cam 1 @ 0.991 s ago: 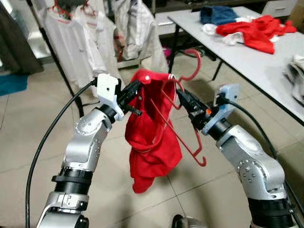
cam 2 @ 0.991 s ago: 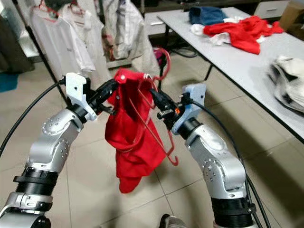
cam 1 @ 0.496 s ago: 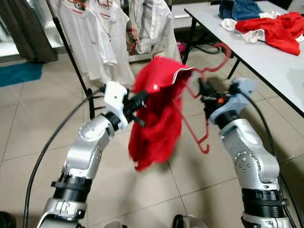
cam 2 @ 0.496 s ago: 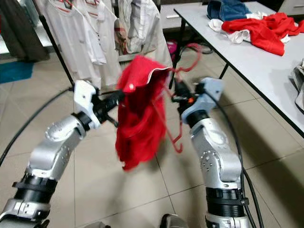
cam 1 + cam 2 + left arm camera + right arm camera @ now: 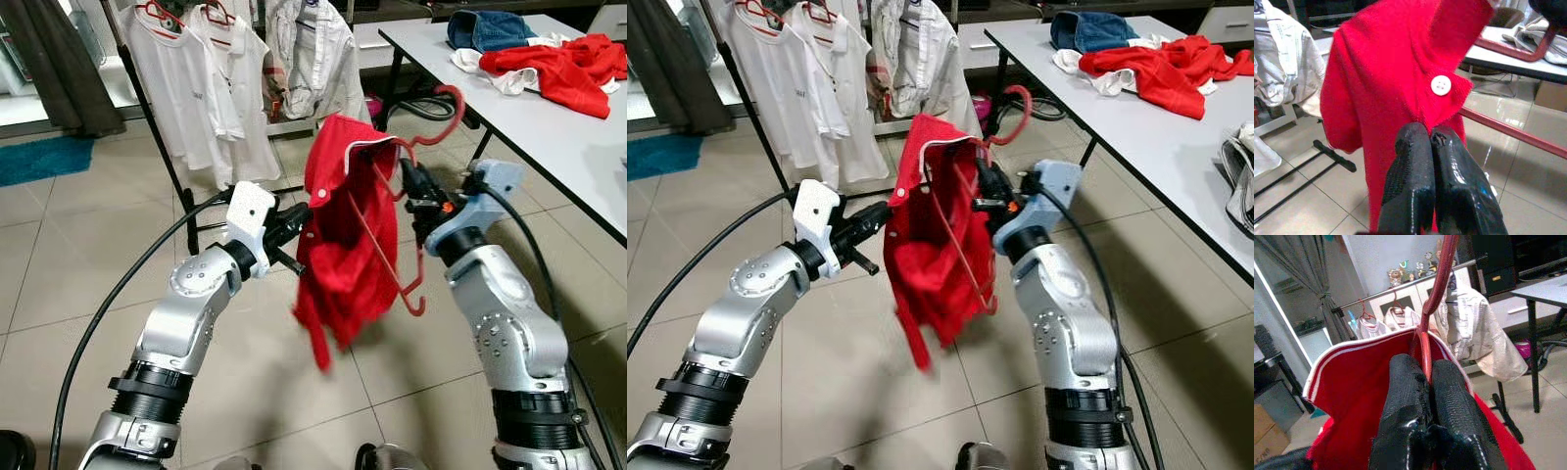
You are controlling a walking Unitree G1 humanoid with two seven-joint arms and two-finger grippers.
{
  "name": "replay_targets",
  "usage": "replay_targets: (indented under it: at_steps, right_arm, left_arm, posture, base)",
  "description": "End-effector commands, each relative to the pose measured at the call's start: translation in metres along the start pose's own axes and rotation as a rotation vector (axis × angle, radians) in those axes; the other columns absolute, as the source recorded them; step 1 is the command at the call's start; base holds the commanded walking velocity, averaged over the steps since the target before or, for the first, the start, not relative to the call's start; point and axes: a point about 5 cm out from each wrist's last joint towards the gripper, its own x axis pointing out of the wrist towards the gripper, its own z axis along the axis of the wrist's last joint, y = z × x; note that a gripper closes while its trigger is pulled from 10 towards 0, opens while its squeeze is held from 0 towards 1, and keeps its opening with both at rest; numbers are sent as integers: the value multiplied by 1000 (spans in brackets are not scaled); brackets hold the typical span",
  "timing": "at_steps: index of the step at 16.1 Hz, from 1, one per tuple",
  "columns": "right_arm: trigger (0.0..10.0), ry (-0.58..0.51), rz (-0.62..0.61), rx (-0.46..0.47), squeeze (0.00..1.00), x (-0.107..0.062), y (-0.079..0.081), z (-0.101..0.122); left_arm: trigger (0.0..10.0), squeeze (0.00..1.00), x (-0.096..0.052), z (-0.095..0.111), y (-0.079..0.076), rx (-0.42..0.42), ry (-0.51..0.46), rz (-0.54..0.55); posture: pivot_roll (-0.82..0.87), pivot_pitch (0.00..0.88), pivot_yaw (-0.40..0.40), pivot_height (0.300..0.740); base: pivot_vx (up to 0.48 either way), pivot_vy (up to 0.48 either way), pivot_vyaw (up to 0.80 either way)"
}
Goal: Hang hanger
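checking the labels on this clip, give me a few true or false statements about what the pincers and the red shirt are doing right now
1. The right pincer is shut on the red hanger. True.
2. The left pincer is open and clear of the red shirt. False: it is shut on the shirt's fabric, below a white button.
3. The red shirt lies on the floor. False: it hangs in the air between the two pincers.
4. White shirts hang on a rack behind the arms. True.
5. The table on the robot's right is bare. False: red and blue clothes lie on it.
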Motion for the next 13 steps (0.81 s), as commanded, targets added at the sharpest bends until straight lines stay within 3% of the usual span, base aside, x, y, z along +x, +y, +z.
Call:
replay_targets:
  at_steps: [1, 2, 3, 4, 5, 8, 9, 10, 11, 13]
  right_arm:
    - [10000, -97, 4, -27, 0, 3, 2, 19]
    - [10000, -101, 9, -29, 0, 3, 2, 20]
    - [10000, -103, 17, -31, 0, 4, 2, 20]
    - [10000, -105, 26, -31, 0, 4, 3, 21]
    - [10000, -109, 32, -33, 0, 4, 3, 21]
    - [10000, -129, 40, -35, 0, 5, 4, 24]
    - [10000, -138, 51, -37, 0, 5, 5, 25]
    - [10000, -141, 56, -37, 0, 5, 5, 26]
    - [10000, -151, 72, -42, 0, 5, 7, 27]
    - [10000, -164, 90, -46, 0, 5, 8, 29]
  left_arm:
    - [0, 0, -2, -4, -2, 25, 40, -14]
    - [941, 0, -3, -5, -1, 33, 49, -1]
    - [1216, 0, -2, -4, 1, 35, 47, 11]
    - [2275, 0, -2, -3, 3, 44, 44, 20]
    - [0, 0, -3, -2, 5, 37, 45, 5]
    - [0, 0, -5, -9, 4, 63, 100, -1]
    - [10000, 0, -5, -13, 5, 73, 130, 2]
    - [10000, 0, -5, -14, 5, 74, 137, 3]
    - [10000, 1000, -7, -16, 5, 61, 145, -9]
    - [10000, 1000, -9, -19, 5, 52, 159, -32]
  posture:
    - [-85, 0, -9, 740]
    - [-84, 0, -9, 740]
    - [-84, 0, -10, 740]
    - [-84, 0, -9, 740]
    - [-83, 0, -9, 740]
    - [-84, 0, -6, 740]
    - [-85, 0, -5, 740]
    - [-85, 0, -5, 740]
    - [-86, 0, -3, 740]
    - [-86, 0, -2, 740]
  base:
    - [0, 0, 0]
    - [0, 0, 0]
    - [0, 0, 0]
    - [0, 0, 0]
    - [0, 0, 0]
    - [0, 0, 0]
    - [0, 0, 0]
    - [0, 0, 0]
    - [0, 0, 0]
    - [0, 0, 0]
